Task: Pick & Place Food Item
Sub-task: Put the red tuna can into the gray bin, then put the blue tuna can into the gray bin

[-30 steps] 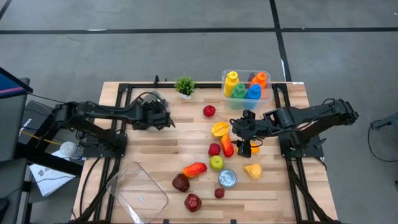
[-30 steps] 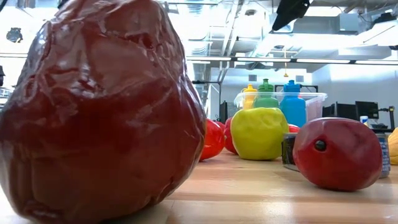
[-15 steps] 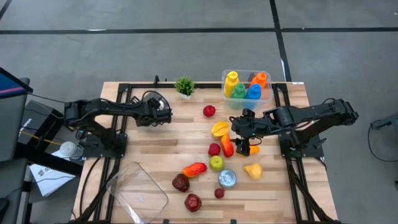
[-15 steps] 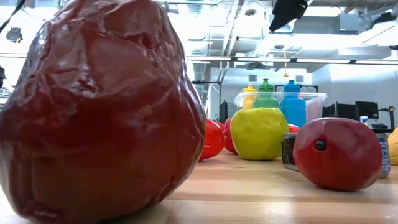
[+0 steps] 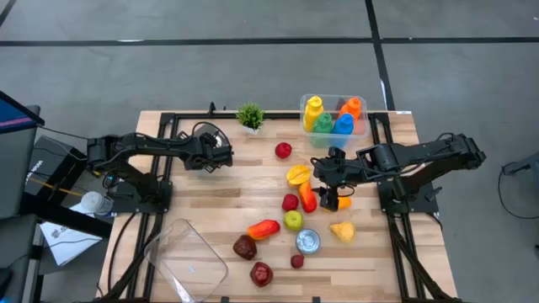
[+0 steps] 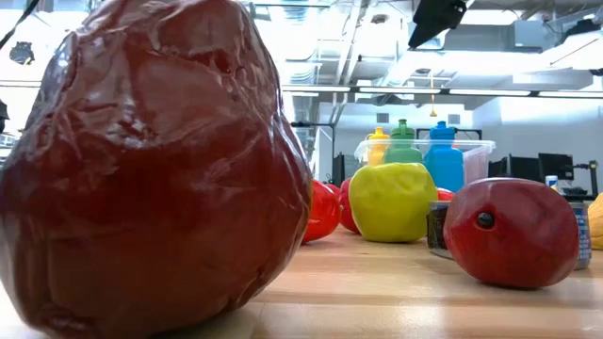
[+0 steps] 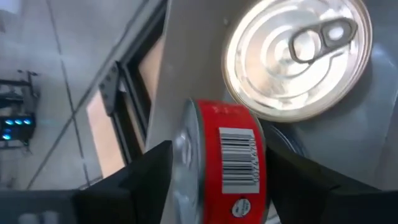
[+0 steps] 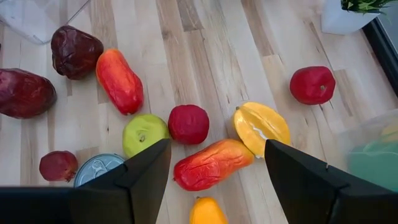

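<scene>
The left claw (image 5: 221, 156) sits at the back left of the counter (image 5: 253, 181), over a straight-sided grey bin (image 5: 208, 135) where one tin with a ring-pull lid (image 7: 297, 57) already lies. Between its dark fingers (image 7: 134, 180) is a red-labelled can (image 7: 227, 163), turned on its side so the barcode shows. The fingers flank the can, but whether they are pressing it or have just let go cannot be told from these views. The step in hand looks like the placing of this can beside the first tin.

The right claw (image 5: 327, 189) hovers with its jaws parted and empty over the cluster of food in the middle of the counter. Below it lie an orange-red pepper-like piece (image 8: 212, 163), a small dark red fruit (image 8: 188, 123), a green apple (image 8: 143, 134) and a cut yellow fruit (image 8: 261, 126). Another can (image 8: 99, 169) stands just beside the apple.

Once the red-labelled can is free, the left claw's next move is probably to lift straight off without knocking it. The right claw then needs to settle on one item, centre over it and descend; the pieces lie close together, so neighbours could get nudged.
</scene>
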Controlling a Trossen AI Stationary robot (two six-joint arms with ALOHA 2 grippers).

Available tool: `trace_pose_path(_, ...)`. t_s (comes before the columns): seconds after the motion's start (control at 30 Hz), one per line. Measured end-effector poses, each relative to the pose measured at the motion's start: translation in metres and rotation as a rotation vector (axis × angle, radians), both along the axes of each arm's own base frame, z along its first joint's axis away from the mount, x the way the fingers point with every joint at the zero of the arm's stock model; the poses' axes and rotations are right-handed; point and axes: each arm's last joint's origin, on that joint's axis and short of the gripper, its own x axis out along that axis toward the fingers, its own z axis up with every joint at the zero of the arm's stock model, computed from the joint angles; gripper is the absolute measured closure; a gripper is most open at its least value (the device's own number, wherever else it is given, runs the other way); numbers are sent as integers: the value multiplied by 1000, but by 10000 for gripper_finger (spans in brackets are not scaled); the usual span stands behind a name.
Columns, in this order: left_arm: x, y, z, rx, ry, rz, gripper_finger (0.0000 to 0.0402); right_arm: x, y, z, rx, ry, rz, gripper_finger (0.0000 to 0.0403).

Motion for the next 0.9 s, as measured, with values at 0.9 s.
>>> trace_pose_path(0.9,-27,-13,57,-292,-536,-39,133,-3,4,-9,112,65,66,149)
